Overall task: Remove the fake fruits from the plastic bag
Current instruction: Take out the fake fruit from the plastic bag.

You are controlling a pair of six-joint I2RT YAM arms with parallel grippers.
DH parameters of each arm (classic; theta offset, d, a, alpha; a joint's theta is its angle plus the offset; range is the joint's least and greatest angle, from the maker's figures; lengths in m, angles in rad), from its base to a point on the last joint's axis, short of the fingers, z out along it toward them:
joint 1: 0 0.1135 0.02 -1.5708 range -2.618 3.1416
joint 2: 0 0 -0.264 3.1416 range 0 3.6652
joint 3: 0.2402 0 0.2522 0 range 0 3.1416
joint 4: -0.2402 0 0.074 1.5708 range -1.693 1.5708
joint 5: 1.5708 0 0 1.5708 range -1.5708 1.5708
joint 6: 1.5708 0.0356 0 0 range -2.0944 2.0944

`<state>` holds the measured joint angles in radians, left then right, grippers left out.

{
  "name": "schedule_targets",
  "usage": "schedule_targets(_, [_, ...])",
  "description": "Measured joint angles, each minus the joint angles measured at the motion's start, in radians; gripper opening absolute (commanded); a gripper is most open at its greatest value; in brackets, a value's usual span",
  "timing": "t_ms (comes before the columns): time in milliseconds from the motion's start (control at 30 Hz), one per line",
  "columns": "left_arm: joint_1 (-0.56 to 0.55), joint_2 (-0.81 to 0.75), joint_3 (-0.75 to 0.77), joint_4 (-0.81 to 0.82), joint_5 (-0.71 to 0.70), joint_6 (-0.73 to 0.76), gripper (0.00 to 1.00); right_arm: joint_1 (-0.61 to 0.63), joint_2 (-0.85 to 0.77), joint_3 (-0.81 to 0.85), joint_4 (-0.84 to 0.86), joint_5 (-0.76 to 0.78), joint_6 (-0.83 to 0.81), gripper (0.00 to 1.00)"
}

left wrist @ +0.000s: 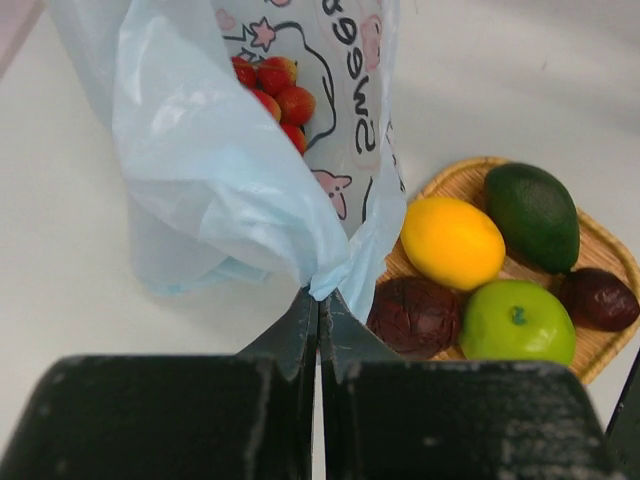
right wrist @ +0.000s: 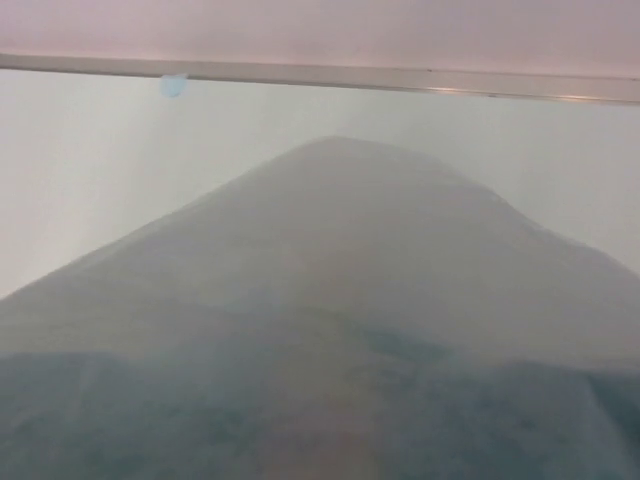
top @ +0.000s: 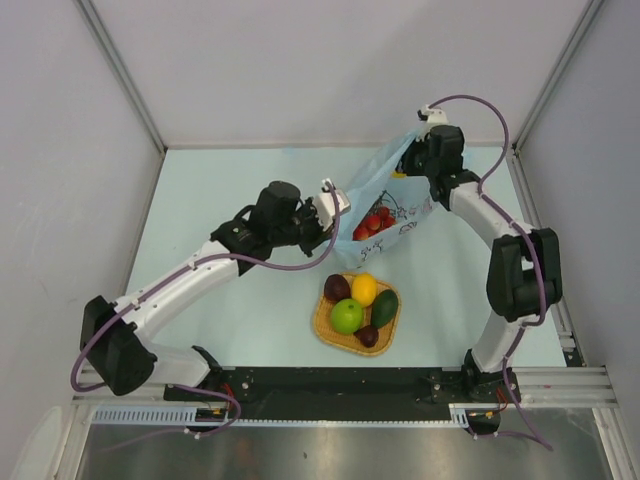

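Note:
The pale blue plastic bag (top: 385,195) hangs stretched between my two grippers above the table. My left gripper (top: 336,206) is shut on a pinch of its lower edge, as the left wrist view (left wrist: 319,300) shows. My right gripper (top: 415,158) holds a yellow fruit at the bag's far upper side. Its fingers are hidden, because the plastic (right wrist: 330,300) covers most of the right wrist view. The bunch of red berries (top: 373,222) lies inside the bag (left wrist: 220,170). A lemon (top: 364,289), a green apple (top: 347,316), an avocado (top: 385,307) and two plums (top: 337,288) lie in the tray. The pear is not clearly seen.
The woven orange tray (top: 322,322) stands in front of the bag, between the arms; its rim also shows in the left wrist view (left wrist: 460,180). White walls close the table at the back and both sides.

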<state>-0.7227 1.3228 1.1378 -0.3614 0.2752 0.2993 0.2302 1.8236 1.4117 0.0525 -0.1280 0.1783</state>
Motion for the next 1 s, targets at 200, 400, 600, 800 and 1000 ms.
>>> schedule_targets(200, [0.013, 0.023, 0.06, 0.039, -0.036, -0.034, 0.0, -0.009, -0.117, -0.075, -0.054, -0.1, -0.044, 0.16])
schedule_targets(400, [0.016, 0.027, 0.126, 0.055, -0.099, -0.048, 0.0, -0.033, -0.17, -0.151, -0.162, -0.144, -0.133, 0.14])
schedule_targets(600, [0.016, 0.027, 0.158, 0.079, -0.143, -0.055, 0.0, -0.054, -0.198, -0.211, -0.237, -0.151, -0.216, 0.11])
schedule_targets(800, [0.016, 0.027, 0.158, 0.09, -0.131, -0.061, 0.0, 0.02, -0.307, -0.267, -0.255, -0.233, -0.351, 0.08])
schedule_targets(1000, [0.016, 0.027, 0.158, 0.091, -0.103, -0.066, 0.0, 0.157, -0.517, -0.393, -0.196, -0.328, -0.621, 0.0])
